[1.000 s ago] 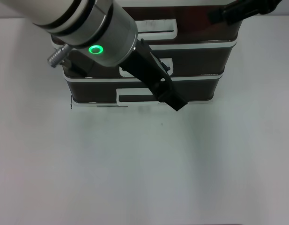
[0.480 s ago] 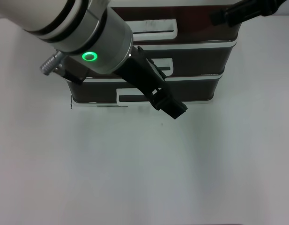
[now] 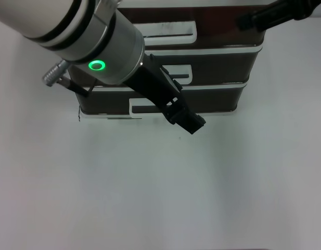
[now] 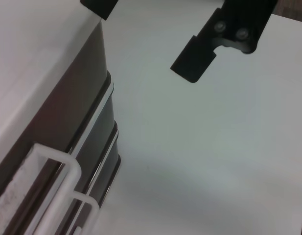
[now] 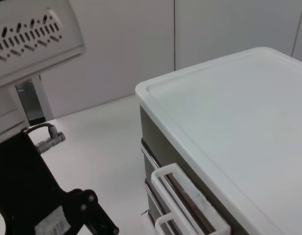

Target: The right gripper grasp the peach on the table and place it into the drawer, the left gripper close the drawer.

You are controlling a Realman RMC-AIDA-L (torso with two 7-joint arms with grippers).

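Silver-armed left pincer [image 3: 194,123] hangs just before the shut wide dark brown translucent drawer [image 3: 212,100] on white bench [image 3: 160,182], fingers apart. All-black right pincer [image 3: 246,21] above unit's far corner; cannot tell its fingers. Peach not visible.

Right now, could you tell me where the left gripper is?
In the head view, the left gripper hangs just in front of the drawer, near its right end, over the table.

A lab-like test room: bare white table [image 3: 150,187], plain panelled walls [image 5: 141,44].

The white table [image 3: 160,187] carries a brown drawer unit [image 3: 217,73].
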